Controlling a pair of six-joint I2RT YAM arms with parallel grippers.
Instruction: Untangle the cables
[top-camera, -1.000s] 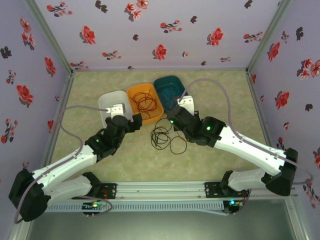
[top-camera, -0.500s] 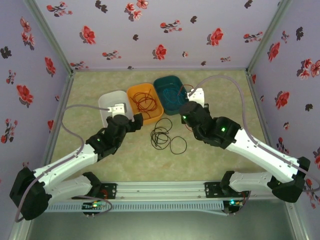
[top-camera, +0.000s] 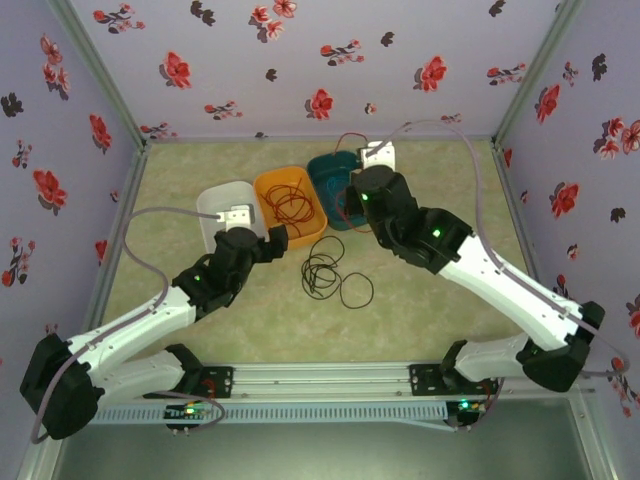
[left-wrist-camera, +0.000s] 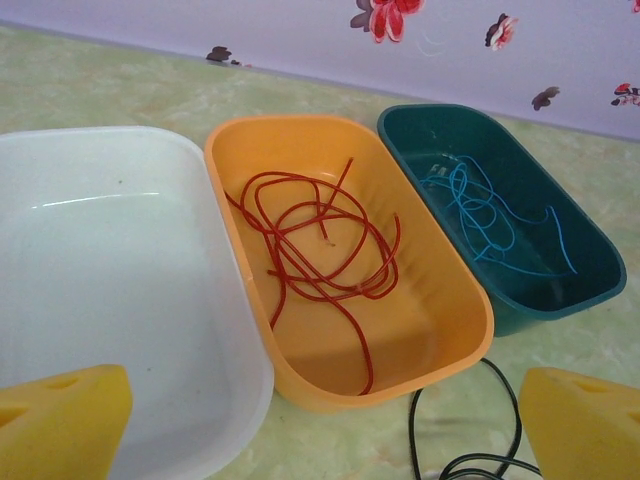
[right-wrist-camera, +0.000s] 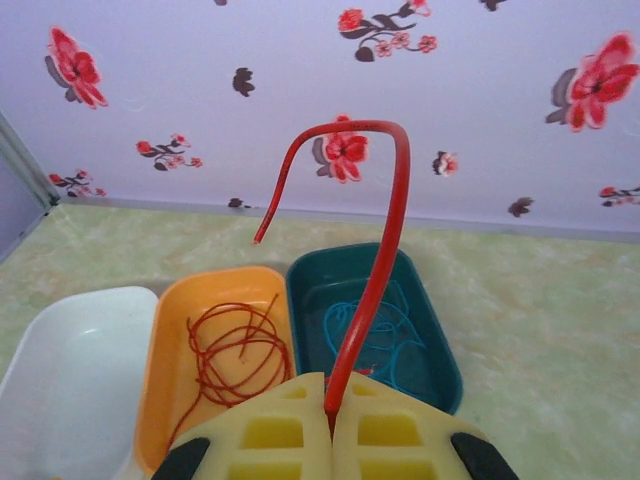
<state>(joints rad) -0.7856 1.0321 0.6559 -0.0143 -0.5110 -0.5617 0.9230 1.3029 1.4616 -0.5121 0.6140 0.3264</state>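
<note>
Right tool (right-wrist-camera: 330, 418): pads pressed together, pinching a red strand (right-wrist-camera: 378, 260). The strand rises from between the pads, arches over at the top and ends loose in the air on the left. From above, this tool sits over the far end of the teal bin (top-camera: 325, 172), towards the table's far edge.

Left tool (top-camera: 236, 215): spread wide and holding nothing. One yellow finger (left-wrist-camera: 60, 425) shows at each lower corner of my wrist view. It hangs over the white bin (left-wrist-camera: 100, 270), near that bin's near rim.

The three bins stand in a row on the far half of the table (top-camera: 280, 330), with walls touching or very nearly (white on the left, orange in the middle, teal on the right).

- Red cable (left-wrist-camera: 320, 250): a loose tangle on the floor of the orange bin (left-wrist-camera: 455, 345).
- Blue cable (left-wrist-camera: 485, 215): looped inside the teal bin.
- Black cable (top-camera: 330, 272): overlapping coils on the bare table near its centre, just on the near side of the orange bin. One loop shows at the bottom of my left wrist view.

I cannot tell whether the pinched red strand joins the tangle in the orange bin, because its lower run is hidden behind my own pads.
</note>
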